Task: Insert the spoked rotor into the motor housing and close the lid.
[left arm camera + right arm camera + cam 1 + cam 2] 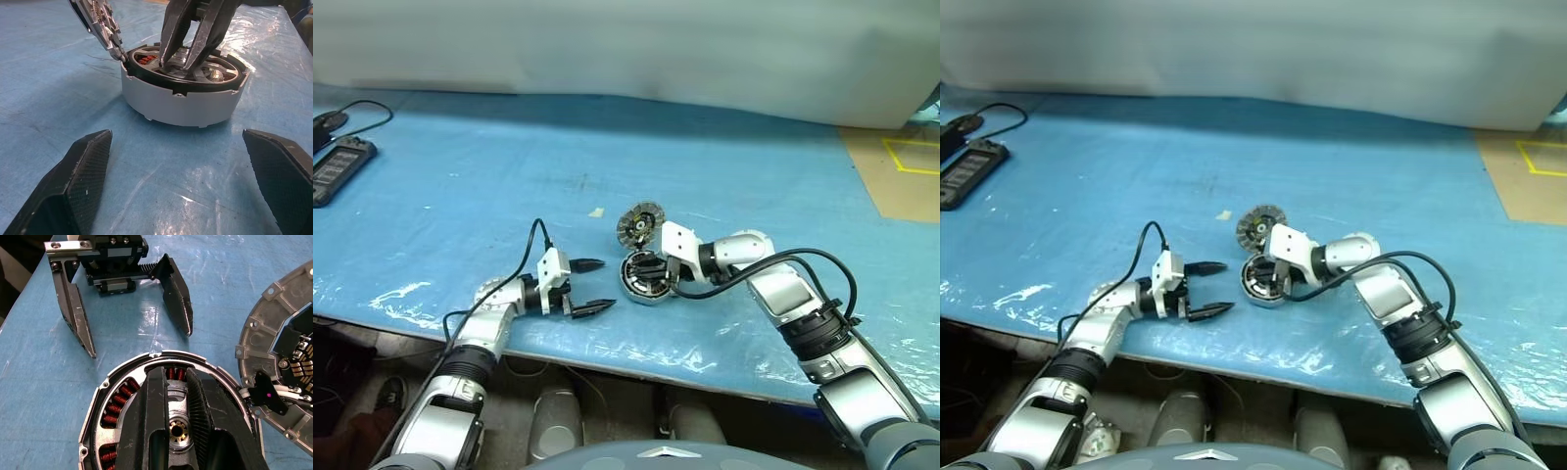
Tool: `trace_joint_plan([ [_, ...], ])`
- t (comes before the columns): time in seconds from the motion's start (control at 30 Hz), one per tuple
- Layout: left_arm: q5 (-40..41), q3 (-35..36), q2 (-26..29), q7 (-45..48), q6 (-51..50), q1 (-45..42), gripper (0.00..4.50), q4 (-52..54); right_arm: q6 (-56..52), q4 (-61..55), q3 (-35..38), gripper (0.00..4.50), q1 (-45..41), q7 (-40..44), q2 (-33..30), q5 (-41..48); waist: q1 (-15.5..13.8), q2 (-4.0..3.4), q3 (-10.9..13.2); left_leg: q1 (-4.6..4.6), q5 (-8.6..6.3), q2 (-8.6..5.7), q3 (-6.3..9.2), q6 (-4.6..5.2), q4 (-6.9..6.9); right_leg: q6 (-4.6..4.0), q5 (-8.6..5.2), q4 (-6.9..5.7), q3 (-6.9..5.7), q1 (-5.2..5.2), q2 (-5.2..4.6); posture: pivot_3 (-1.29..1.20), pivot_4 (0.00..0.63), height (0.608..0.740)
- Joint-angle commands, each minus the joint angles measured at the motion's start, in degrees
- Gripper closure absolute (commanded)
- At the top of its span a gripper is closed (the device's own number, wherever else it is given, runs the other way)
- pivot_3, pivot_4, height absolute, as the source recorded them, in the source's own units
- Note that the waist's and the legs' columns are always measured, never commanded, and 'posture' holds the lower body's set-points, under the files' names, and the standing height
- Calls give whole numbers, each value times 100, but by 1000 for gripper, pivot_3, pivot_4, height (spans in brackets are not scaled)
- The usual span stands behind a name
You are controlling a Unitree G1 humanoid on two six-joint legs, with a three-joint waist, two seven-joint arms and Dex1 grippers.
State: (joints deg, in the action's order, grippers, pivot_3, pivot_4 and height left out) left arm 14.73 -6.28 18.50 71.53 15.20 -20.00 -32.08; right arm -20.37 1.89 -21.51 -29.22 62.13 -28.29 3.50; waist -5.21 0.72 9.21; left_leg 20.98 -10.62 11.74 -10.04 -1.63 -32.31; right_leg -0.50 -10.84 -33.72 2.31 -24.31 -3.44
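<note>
Down inside the motor housing, the right gripper has its two black fingers nearly together, reaching into the middle of the spoked rotor. They seem clenched on a silver spoke or the hub, though the fingers hide the exact contact. The rotor sits within the housing, its black rim level with the top of the grey wall, and copper windings show through the gaps between the spokes. The lid stands tilted open at the far side of the housing, touching its edge, its inner face with dark parts and white wires turned toward the right wrist camera.

Just beside the housing, on the robot's left, the left gripper is released, jaws spread wide, holding nothing. Its fingertips point level at the housing wall and stay apart from it, close above the table.

Everything rests on a table covered with a blue sheet under clear glossy film that wrinkles and catches the light. A small pale scrap lies near the lid. Well apart, at the far left corner, lies a dark flat device with a black cable. Bare brown board with yellow tape shows past the sheet on the far right, and a pale wall stands behind the table.
</note>
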Motion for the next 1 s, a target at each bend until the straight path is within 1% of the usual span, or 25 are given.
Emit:
trace_joint_plan([
  [0.03,-12,-12,-32,4,39,-2,0,17,-841,469,158,3850,292,94,302,552,-3,9,-8,-2,0,0,0,0,5,0,0,0,-1,0,0,0,150,740],
  [0.17,3,-31,-38,-18,1,119,0,171,-593,724,-102,3850,338,-44,94,67,1,-1,-22,5,0,1,-2,-1,10,-4,-3,9,-4,-6,0,0,150,740],
  [0.27,8,-30,-28,-37,-45,142,0,244,-545,698,-127,3850,364,-65,36,79,-3,2,-31,5,1,2,-3,-2,11,-12,-16,9,-9,-3,-1,0,150,740],
  [0.4,13,-19,-11,-67,-100,103,0,301,-39,752,-370,3850,301,-300,-249,-463,-3,3,-34,3,0,2,-3,-3,12,-8,-23,9,-13,0,-3,0,150,740],
  [0.43,18,-18,-8,-70,-114,106,0,315,8,692,-350,3850,305,-290,-274,-436,-4,4,-34,3,0,2,-3,-3,12,-6,-24,9,-13,2,-5,0,150,740],
  [0.63,47,-24,1,-58,-203,126,0,426,-408,99,426,3850,455,86,-45,850,-33,5,-34,15,0,-6,-2,-2,13,2,-29,12,-24,3,-28,0,150,740],
  [0.73,41,-1,12,-51,-186,50,0,360,-705,-136,855,3850,411,81,89,1422,-21,3,-32,31,0,-6,-4,-2,16,5,-33,18,-34,-5,-32,0,150,740],
  [0.77,39,1,13,-47,-178,36,0,338,-777,-178,956,3850,397,67,107,1537,-18,3,-32,46,0,-4,-4,-3,17,-30,-20,18,-40,-20,-32,0,150,740],
  [0.8,36,0,12,-43,-167,28,0,322,-811,-202,1017,3850,390,49,105,1588,-17,3,-32,61,1,-3,-5,-4,18,-39,-20,16,-45,-35,-31,0,150,740],
  [0.9,28,1,1,-31,-138,-30,0,250,-880,-250,1210,3850,376,-17,109,1730,-19,3,-32,99,9,5,-5,-15,17,-54,-27,2,-58,-76,-22,0,150,740],
  [1.0,27,8,-2,-19,-142,-112,0,178,-1016,-280,1379,3850,353,-74,126,1894,-22,2,-32,101,7,8,-5,-15,15,-63,-32,-1,-65,-78,-4,0,150,740],
])
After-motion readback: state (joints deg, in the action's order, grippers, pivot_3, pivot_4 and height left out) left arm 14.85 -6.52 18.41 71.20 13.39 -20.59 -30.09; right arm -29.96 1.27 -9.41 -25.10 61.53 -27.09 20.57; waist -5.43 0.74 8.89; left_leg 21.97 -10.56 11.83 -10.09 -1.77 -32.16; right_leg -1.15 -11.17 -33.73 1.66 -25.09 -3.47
